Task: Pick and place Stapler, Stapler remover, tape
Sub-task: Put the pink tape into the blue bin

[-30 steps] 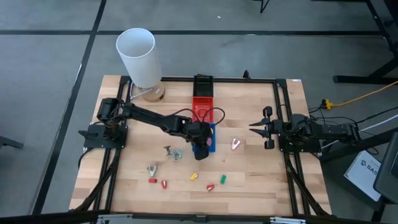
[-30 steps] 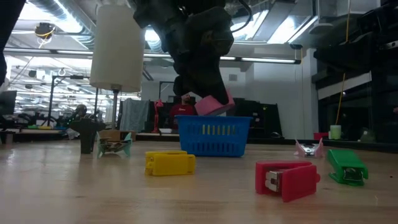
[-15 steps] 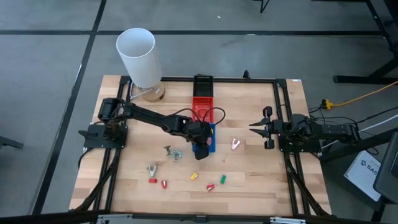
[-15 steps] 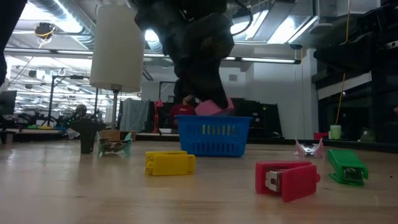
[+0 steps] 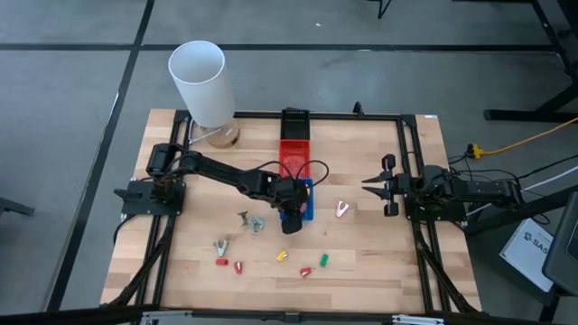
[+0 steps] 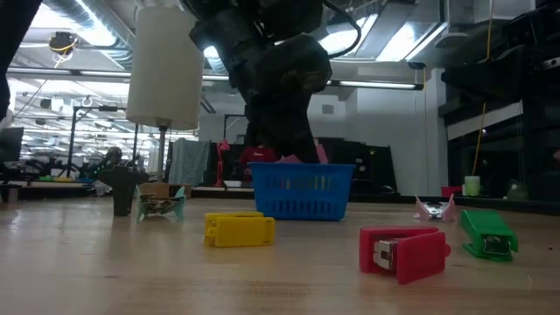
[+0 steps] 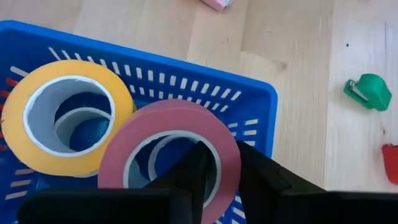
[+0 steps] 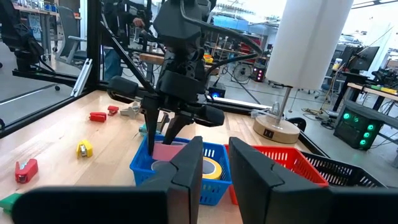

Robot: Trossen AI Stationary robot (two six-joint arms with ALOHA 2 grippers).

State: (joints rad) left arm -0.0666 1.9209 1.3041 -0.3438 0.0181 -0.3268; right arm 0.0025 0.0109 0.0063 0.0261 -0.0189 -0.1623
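The pink ring of tape (image 7: 171, 155) sits in the blue slotted plastic basket (image 7: 261, 102), leaning on the yellow ring of tape (image 7: 65, 121) already there. Judged light, stiff and smooth-sided; best held across the band wall through the core hole. My left jaws (image 7: 219, 177) straddle that wall; clamped or slack, I cannot tell. My right jaws (image 8: 212, 163) wait at the worktop's (image 5: 379, 262) right edge, slightly apart, empty.

A pink tape roll (image 7: 171, 158) sat in the blue basket (image 7: 252, 99), touching a yellow tape roll (image 7: 65, 121). The left gripper (image 7: 221, 168) had its fingers around the pink roll's edge. A green stapler (image 7: 370, 92) lay on the wooden table (image 7: 298, 43).
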